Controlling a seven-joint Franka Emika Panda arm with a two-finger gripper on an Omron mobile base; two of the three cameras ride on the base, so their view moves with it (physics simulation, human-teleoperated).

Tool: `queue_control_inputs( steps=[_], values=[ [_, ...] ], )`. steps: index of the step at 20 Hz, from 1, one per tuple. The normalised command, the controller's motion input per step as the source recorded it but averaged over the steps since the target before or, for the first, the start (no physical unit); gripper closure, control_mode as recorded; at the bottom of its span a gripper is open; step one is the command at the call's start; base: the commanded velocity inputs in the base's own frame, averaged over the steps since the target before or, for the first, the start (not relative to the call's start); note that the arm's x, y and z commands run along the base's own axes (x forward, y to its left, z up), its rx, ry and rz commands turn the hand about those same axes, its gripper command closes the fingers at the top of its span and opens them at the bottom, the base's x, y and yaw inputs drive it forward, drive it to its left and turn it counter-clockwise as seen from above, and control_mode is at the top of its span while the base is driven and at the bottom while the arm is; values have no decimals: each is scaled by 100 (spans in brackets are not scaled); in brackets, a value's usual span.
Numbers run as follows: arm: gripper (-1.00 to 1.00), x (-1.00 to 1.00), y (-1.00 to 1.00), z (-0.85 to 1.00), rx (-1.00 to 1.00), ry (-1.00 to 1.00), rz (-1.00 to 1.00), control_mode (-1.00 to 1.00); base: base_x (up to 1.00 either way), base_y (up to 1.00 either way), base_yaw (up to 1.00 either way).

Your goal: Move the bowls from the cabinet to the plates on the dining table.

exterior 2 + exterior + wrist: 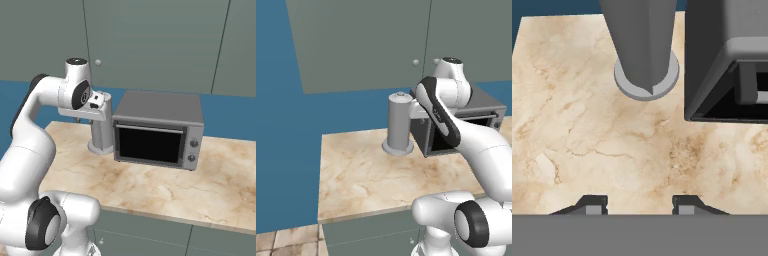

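The grey-green cabinet (366,45) hangs on the wall above the counter with its flat doors shut, and two round knobs (415,62) sit at the door seam. In the right base view the cabinet (150,40) spans the top. My gripper (78,120) hangs below the cabinet, pointing down over the counter, just in front of a grey cylinder. In the hand view the gripper (637,202) is open with nothing between its fingertips (594,204) and bare counter below. The bowls, the plates and the dining table are out of view.
A beige marble counter (356,175) holds a grey cylinder on a round base (399,125) and a grey toaster oven (157,130) with a dark glass door to its right. The blue wall (281,125) is behind, and the counter's left end drops to a tiled floor.
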Motion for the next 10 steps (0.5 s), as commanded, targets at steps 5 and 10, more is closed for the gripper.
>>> queue_control_inputs(
  steps=[5, 10],
  values=[
    [-100, 0, 0, 0, 0, 2, 0, -100, 0, 0, 0],
    [-100, 0, 0, 0, 0, 0, 0, -100, 0, 0, 0]
  ],
)
